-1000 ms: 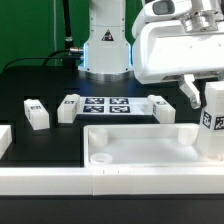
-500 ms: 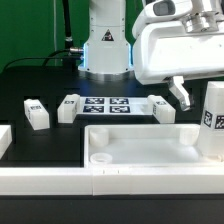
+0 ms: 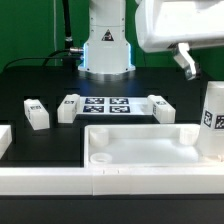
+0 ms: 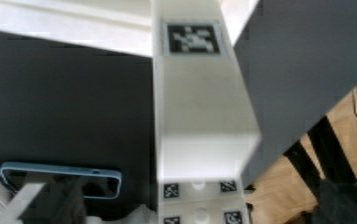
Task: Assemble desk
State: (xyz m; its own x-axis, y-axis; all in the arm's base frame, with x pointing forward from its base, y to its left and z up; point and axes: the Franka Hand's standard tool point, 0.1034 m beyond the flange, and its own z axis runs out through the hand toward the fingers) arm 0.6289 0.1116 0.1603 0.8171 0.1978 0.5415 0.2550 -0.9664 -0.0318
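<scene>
The white tray-like tabletop [image 3: 140, 147] lies at the front of the table. One square white leg [image 3: 212, 118] stands upright at its corner on the exterior view's right, tag facing out. My gripper [image 3: 196, 62] hangs above that leg, open and empty, with one light grey finger [image 3: 186, 58] showing. In the wrist view the leg [image 4: 200, 110] runs down the middle with a tag at its end, beside a blurred grey finger [image 4: 308, 90]. Three loose legs [image 3: 36, 114] [image 3: 68, 107] [image 3: 163, 108] lie behind the tabletop.
The marker board [image 3: 108, 104] lies between the loose legs, in front of the robot base [image 3: 105, 52]. Long white border rails [image 3: 60, 182] run along the front edge. A short white block [image 3: 4, 138] sits at the exterior view's left.
My gripper has let go of the upright leg and risen well above it. The leg stays standing at the tabletop corner.
</scene>
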